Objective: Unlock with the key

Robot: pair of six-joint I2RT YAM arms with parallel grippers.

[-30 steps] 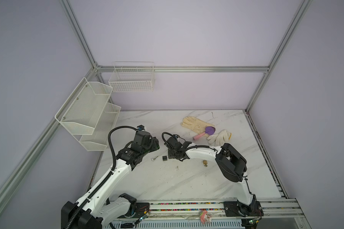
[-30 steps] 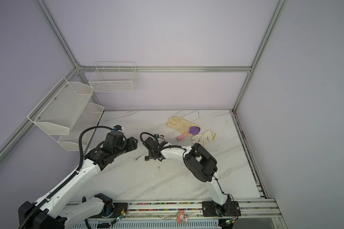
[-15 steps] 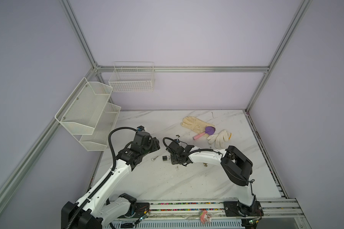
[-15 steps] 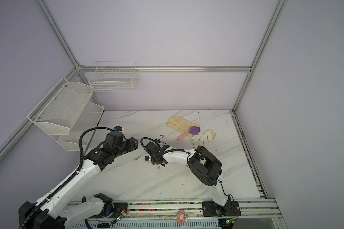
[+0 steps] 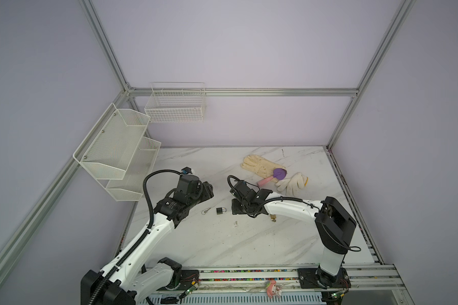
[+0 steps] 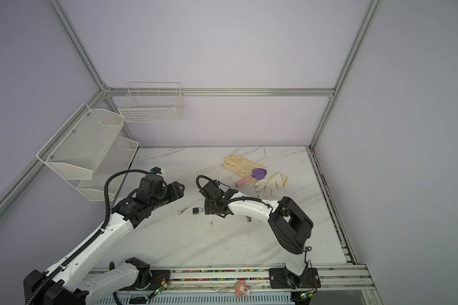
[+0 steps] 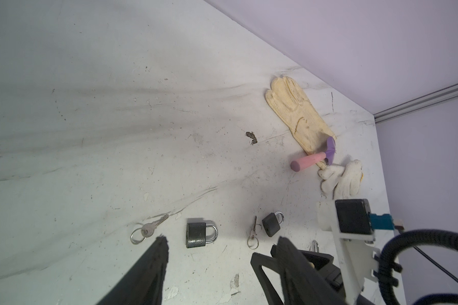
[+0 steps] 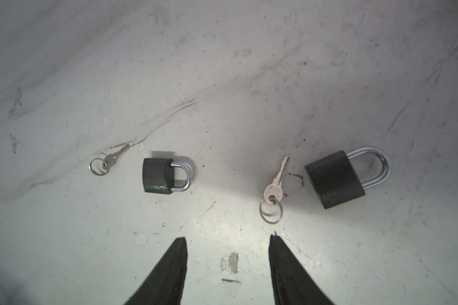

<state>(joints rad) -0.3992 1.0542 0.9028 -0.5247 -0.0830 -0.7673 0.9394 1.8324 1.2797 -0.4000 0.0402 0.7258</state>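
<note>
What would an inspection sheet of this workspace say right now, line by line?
Surface: white marbled table, scuffed and stained.
Job's things: padlock with key beside it; second padlock and second key just ahead of the right gripper; shackles look shut, no key inserted.
Clutter: yellow glove, white glove, pink-handled purple tool across the yellow one; small brass piece.
Grippers: left gripper open, empty; right gripper open, empty.
Cables: left cable loop and right cable loop, neither seen snagged.
Surroundings: mesh shelves, wire basket, aluminium frame; people: nothing seen.
</note>
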